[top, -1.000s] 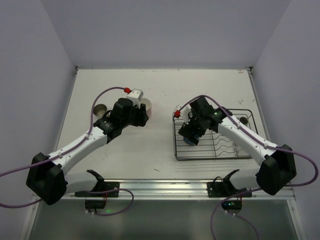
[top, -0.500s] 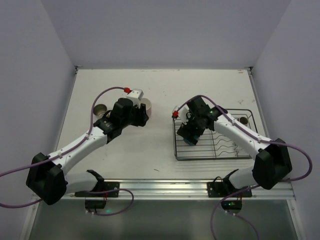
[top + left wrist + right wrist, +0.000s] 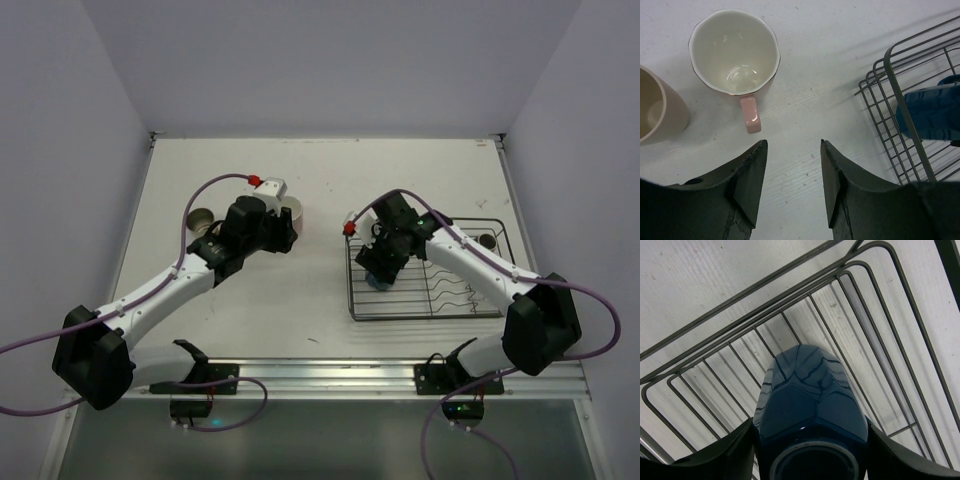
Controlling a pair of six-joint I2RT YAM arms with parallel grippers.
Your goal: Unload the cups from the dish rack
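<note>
Clamping the blue cup (image 3: pixel 807 390) in the dish rack (image 3: pixel 450 298), right pincer (image 3: pixel 810 440); left pincer (image 3: pixel 792 150) open, pink cup (image 3: pixel 735 50) just ahead.

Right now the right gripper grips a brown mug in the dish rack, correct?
Not brown: the right wrist view shows the right gripper gripping a blue mug in the dish rack.

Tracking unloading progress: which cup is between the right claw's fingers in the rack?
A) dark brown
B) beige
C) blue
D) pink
C: the right wrist view shows the blue cup inside the dish rack, flanked by both fingers of the right claw.
</note>
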